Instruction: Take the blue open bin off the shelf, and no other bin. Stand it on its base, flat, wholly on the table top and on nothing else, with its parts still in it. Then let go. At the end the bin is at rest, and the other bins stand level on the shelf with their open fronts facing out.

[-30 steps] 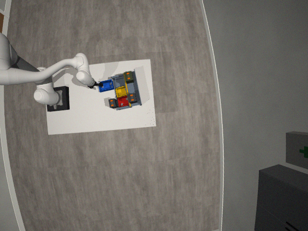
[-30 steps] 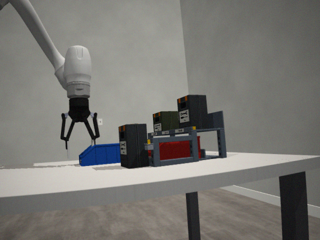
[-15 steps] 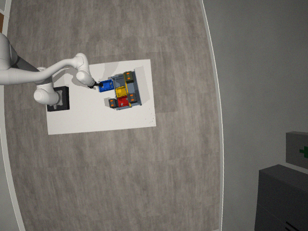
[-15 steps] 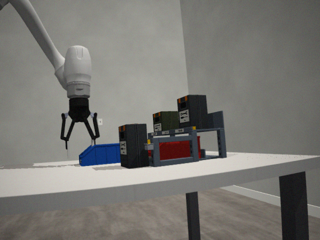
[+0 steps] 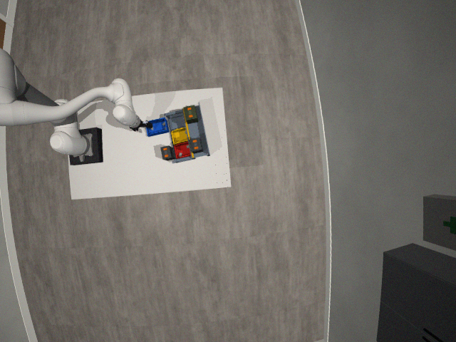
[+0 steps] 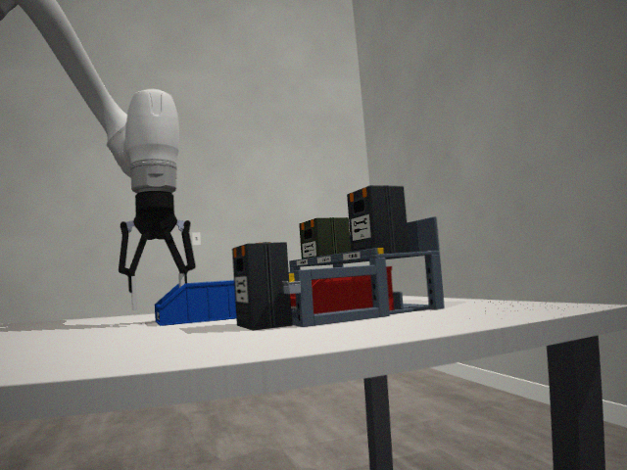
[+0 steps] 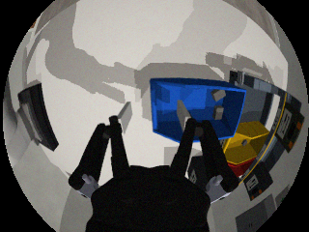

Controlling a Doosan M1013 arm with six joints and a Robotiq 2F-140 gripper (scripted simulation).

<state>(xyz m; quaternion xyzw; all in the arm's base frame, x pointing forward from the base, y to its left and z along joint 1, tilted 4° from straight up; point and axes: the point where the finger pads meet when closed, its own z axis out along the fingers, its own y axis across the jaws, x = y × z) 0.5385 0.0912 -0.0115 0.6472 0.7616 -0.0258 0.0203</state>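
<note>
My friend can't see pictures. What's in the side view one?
A robot's open pincer hangs over the front end of a blue bin sitting on a white table. Beside it, a grey shelf holds a red bin, with dark boxes around.

A: Blue bin [image 6: 196,302] on a white table [image 6: 152,353], small grey parts [image 7: 219,96] showing inside it.

B: And the shelf [image 6: 338,310] is grey, with a red bin [image 6: 349,292] and a yellow bin [image 5: 179,135] in it. Dark boxes [image 6: 261,284] carry orange tabs and white labels.

A: White arm [image 6: 151,132], black gripper [image 6: 157,283], pale fingertips [image 6: 132,298].
</note>
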